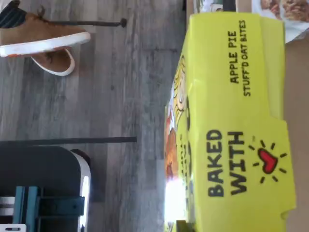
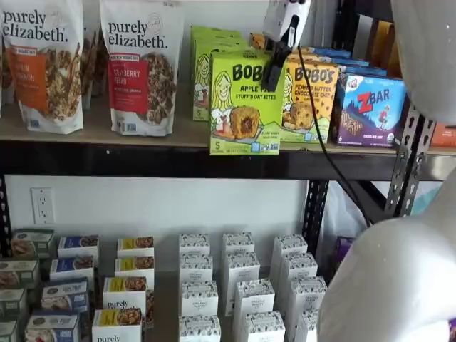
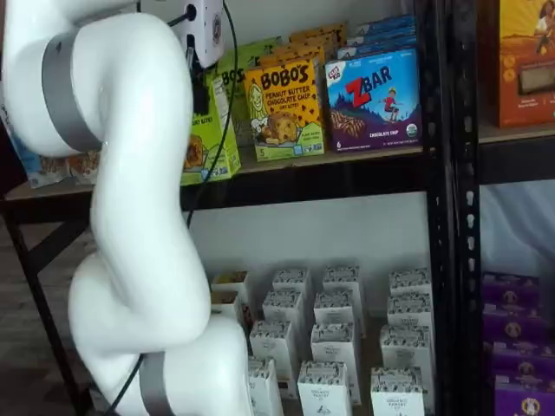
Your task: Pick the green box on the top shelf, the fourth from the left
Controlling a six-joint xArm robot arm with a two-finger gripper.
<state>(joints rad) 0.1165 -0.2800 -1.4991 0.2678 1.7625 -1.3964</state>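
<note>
Green box [image 2: 246, 103]: lime-green, black lettering, cartoon blonde girl, brown oat bite; in wrist view [image 1: 236, 125] top panel yellow-green, black "BAKED WITH", red heart. Just right of green box: peanut butter box [image 2: 308, 100], yellow-orange, black lettering. Right of that: ZBar box [image 2: 370, 110], blue-purple, red logo. Left of green box: granola bags [image 2: 139, 64], white, red label. Top shelf [image 2: 142, 160]: tan board, black front beam. Gripper [image 2: 274, 71]: white body, black fingers.

Several granola bags [image 2: 43, 64], several ZBar boxes [image 2: 370, 108]
</note>
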